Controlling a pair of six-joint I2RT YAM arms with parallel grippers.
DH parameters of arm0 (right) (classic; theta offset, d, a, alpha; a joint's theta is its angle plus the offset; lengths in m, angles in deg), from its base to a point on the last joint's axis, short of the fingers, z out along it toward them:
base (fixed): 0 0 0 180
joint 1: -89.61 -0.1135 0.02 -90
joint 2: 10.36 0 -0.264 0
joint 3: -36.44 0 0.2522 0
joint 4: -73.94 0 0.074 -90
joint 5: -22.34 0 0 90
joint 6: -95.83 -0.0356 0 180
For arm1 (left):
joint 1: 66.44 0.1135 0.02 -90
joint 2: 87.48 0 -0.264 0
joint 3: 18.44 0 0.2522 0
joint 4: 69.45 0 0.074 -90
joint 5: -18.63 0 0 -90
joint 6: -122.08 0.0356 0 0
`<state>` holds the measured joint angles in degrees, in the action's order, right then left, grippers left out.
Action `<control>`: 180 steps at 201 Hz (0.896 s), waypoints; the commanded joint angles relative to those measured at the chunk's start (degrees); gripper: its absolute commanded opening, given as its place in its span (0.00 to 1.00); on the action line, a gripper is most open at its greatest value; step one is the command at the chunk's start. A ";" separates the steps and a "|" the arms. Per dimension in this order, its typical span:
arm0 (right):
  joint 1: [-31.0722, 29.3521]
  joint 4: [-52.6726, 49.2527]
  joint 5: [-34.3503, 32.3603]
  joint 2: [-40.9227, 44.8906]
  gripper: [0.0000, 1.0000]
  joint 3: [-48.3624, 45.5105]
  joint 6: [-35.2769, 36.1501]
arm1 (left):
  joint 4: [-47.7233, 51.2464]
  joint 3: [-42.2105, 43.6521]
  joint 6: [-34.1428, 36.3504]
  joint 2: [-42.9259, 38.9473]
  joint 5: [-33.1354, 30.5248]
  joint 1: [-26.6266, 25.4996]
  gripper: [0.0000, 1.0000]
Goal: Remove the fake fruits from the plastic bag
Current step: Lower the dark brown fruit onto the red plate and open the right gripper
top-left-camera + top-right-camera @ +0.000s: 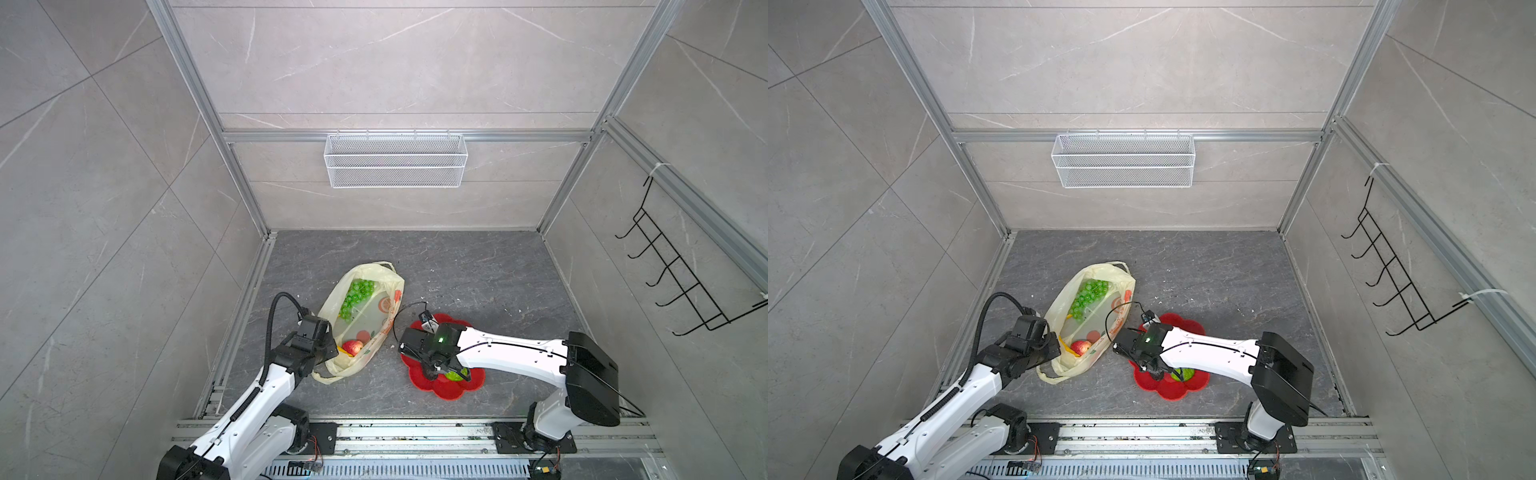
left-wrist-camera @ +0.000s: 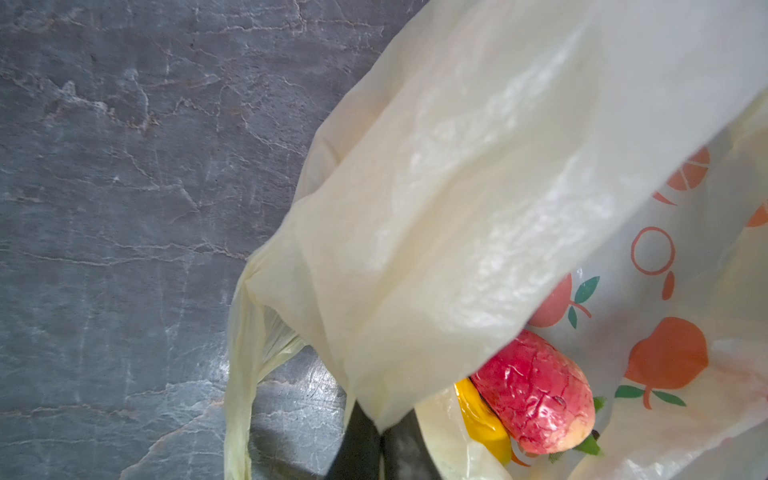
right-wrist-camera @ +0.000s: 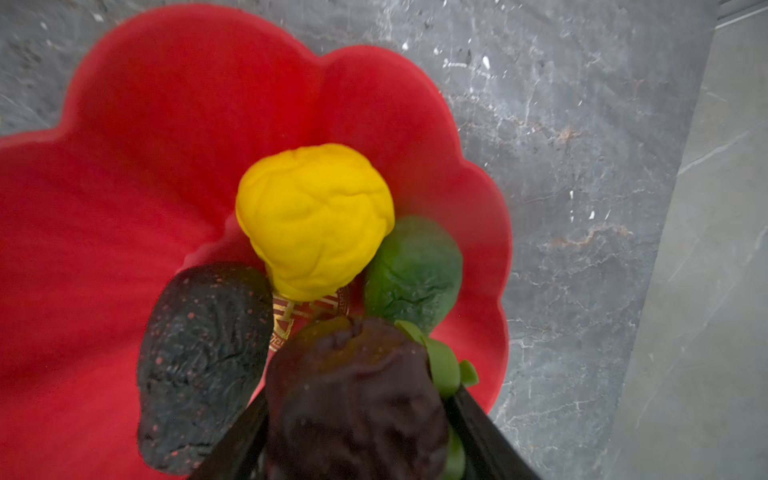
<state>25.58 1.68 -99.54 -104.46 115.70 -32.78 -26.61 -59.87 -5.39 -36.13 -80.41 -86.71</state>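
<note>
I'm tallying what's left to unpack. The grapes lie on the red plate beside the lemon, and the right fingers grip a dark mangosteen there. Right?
Not the grapes: both top views show them inside the bag. The lemon does lie on the red plate, and the right fingers grip a dark mangosteen there.

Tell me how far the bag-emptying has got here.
Done: the lemon, bumpy green ball and one dark avocado lie on the red plate. In hand: the right hand grips a mangosteen over the plate, while the left hand pinches the edge of the plastic bag. Left: the grape bunch, peach and banana are in the bag.
</note>
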 commanded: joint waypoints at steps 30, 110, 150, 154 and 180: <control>-0.39 -1.63 0.16 -1.97 0.59 -1.47 -1.64 | -0.90 -1.67 1.14 -0.56 -0.72 -0.17 0.00; -0.76 -2.23 -0.29 -5.03 0.61 -0.97 -2.11 | -0.89 -1.71 1.13 -0.29 -0.72 -0.14 0.00; -1.28 -2.23 -0.48 -6.33 0.66 0.01 -1.86 | -0.97 -1.82 1.08 -0.11 -0.72 -0.16 0.00; -1.42 -2.23 -0.48 -6.45 0.67 0.12 -1.83 | -0.96 -1.80 1.14 -0.10 -0.73 -0.17 0.00; -1.58 -2.14 -0.30 -6.56 0.69 0.73 -1.65 | -1.07 -1.79 1.09 -0.03 -0.81 -0.15 0.00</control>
<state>24.66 0.79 -99.74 -110.02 115.04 -33.66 -26.63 -59.87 -5.39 -36.15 -80.41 -86.71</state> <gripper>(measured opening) 0.682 0.056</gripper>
